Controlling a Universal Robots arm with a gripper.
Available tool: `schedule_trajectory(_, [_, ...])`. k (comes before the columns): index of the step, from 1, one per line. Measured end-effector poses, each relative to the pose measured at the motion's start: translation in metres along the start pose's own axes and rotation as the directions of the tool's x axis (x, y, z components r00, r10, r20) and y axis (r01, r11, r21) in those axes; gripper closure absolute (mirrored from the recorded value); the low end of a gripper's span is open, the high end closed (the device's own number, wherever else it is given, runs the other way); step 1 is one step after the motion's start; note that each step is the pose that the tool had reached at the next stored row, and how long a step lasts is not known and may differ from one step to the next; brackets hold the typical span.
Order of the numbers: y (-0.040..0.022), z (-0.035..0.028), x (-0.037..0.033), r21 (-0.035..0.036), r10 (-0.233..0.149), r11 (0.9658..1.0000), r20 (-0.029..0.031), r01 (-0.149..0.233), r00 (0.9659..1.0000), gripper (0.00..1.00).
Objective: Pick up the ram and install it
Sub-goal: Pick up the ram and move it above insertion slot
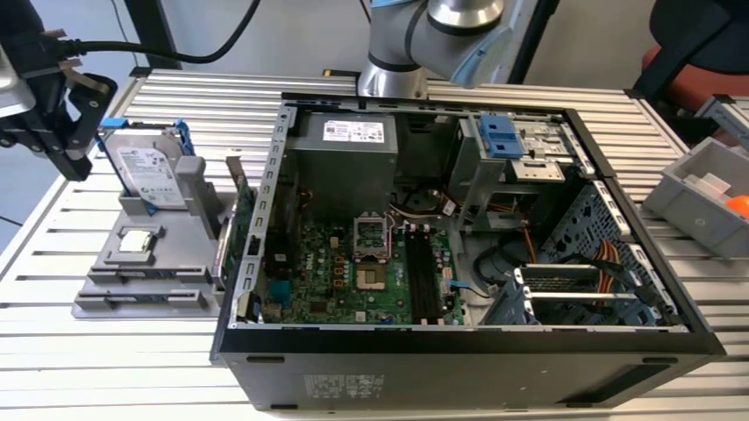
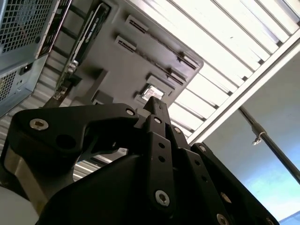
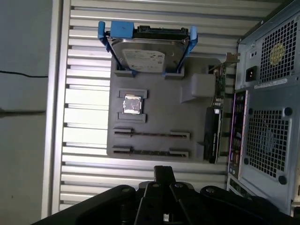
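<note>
One worry in the exterior view: the hand [image 1: 76,167] hangs above the gray holder [image 1: 175,261], close beside the holder's hard drive [image 1: 150,175], which a careless descent could clip. In the second wrist view its fingers [image 2: 157,140] are pressed together with nothing between them, well apart from the holder. In the first wrist view thin dark strips lie in the holder's long slots [image 3: 151,134]. Whether one is the ram, I cannot tell.

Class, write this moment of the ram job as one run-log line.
claw: shut, nothing held | place: over slatted table, by grey parts holder, outside computer case | ram: not yet picked up
</note>
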State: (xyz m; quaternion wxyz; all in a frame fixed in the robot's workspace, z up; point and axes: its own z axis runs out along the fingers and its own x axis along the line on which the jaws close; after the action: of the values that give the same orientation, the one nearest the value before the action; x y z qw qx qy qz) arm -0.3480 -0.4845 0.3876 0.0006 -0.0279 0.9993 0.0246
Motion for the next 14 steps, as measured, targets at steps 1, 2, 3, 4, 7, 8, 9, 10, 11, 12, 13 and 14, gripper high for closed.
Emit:
schedule_trajectory(1, [0.0,0.0,0.0,0.0,-0.007,1.0,-0.0003,0.007,1.0,1.0])
schedule_trajectory(2, [0.0,0.0,0.0,0.0,-0.015,0.9999,-0.0007,0.015,0.9999,1.0])
schedule_trajectory(3, [0.0,0.0,0.0,-0.0001,-0.021,0.9998,-0.001,0.021,0.9998,1.0])
schedule_trajectory(4, [0.0001,0.0,0.0,-0.0001,-0.027,0.9996,-0.0013,0.027,0.9996,1.0])
schedule_trajectory(7, [0.0004,0.0,0.0,-0.0001,-0.043,0.9991,-0.0021,0.043,0.9991,1.0])
schedule_trajectory(8, [0.0006,0.0001,0.0,0.0,-0.045,0.999,-0.0022,0.045,0.999,1.0])
schedule_trajectory(9, [0.0007,0.0001,0.0,0.0,-0.048,0.9988,-0.0024,0.048,0.9988,1.0])
schedule_trajectory(10, [0.0007,0.0001,0.0,0.0,-0.052,0.9987,-0.0026,0.052,0.9987,1.0])
schedule_trajectory(11, [0.0008,0.0,0.0,0.0001,-0.055,0.9985,-0.0027,0.055,0.9985,1.0])
schedule_trajectory(12, [0.0008,0.0,0.0,0.0001,-0.059,0.9983,-0.003,0.059,0.9983,1.0])
schedule_trajectory(13, [0.0009,0.0,0.0,0.0,-0.063,0.998,-0.0031,0.063,0.998,1.0])
schedule_trajectory(14, [0.0009,0.0,0.0,0.0,-0.066,0.9978,-0.0033,0.066,0.9978,1.0])
